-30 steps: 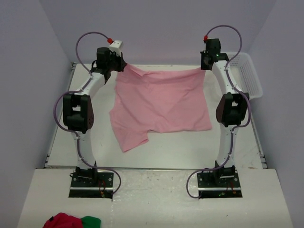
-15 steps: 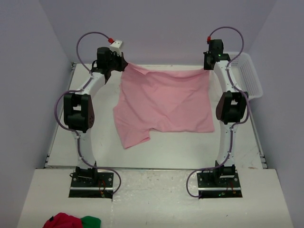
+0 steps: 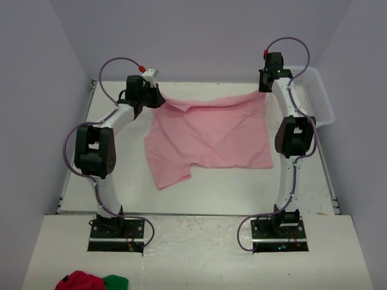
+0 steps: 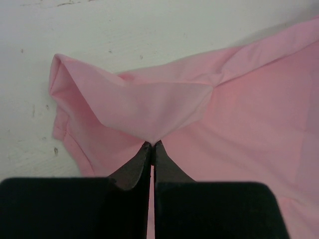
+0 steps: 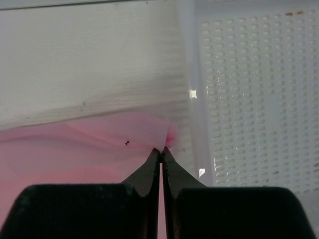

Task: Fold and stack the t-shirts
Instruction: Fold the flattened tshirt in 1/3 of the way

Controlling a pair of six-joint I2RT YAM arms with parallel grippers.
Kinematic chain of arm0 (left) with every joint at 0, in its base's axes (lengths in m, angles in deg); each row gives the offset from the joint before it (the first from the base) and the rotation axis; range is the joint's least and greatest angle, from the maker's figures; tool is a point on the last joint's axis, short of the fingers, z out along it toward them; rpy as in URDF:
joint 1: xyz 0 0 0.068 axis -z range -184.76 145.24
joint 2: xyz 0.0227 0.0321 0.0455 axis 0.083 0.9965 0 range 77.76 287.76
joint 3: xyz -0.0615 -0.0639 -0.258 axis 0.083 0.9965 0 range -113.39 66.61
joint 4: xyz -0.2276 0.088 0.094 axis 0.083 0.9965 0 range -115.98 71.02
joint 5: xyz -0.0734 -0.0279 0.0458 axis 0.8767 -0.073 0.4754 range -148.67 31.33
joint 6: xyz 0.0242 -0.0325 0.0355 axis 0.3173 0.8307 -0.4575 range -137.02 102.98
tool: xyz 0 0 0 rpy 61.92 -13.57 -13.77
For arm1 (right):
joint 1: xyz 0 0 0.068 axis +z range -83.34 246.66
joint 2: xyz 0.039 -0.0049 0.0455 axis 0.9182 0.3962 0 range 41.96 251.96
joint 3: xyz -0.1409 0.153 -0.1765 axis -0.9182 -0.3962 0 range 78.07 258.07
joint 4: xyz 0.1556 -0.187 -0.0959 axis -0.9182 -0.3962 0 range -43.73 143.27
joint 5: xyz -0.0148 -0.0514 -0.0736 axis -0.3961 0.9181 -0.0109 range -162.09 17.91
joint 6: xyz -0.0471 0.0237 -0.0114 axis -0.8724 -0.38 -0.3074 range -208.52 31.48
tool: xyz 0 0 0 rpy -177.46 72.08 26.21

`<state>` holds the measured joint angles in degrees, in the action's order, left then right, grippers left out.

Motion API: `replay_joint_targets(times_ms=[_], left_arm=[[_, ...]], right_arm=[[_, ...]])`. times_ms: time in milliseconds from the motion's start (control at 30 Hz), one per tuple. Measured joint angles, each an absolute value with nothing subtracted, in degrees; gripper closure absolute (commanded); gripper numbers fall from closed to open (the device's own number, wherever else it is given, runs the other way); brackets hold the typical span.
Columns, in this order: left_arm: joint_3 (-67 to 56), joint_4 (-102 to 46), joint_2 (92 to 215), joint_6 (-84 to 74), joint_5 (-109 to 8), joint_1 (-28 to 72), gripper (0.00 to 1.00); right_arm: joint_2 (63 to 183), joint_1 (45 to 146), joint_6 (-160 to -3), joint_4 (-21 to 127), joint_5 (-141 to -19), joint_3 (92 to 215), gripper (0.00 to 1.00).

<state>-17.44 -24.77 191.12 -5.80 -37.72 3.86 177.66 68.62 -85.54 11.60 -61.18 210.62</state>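
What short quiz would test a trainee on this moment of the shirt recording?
1. True or false: the left gripper and the right gripper are each shut on a corner of the pink t-shirt.
2. The t-shirt is: A) folded in a stack, B) spread out on the table, C) in the basket.
3. Which arm is the white basket beside?
Key: 1 true; 2 B; 3 the right arm.

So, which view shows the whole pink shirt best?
The top view: the shirt shows nearly whole, spread over the table. The left wrist view shows only one pinched corner; the right wrist view shows only another corner, beside the basket.
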Motion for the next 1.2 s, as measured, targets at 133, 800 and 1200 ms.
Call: replay_joint_targets(times_ms=[133, 800, 1200], left_arm=[[-13.3, -24.5, 184.7, -3.5, -40.7, 5.6, 1.0], [-0.2, -20.8, 177.8, 4.7, -45.6, 7.6, 1.0], [2.5, -19.1, 177.6, 5.0, -48.1, 8.2, 1.0]], right_arm=[[177.5, 68.6, -84.4, 9.7, -61.4, 209.0, 1.0], [168.5, 69.8, -80.5, 7.8, -61.2, 191.8, 1.0], [168.3, 70.0, -79.5, 7.5, -60.9, 190.7, 1.0]])
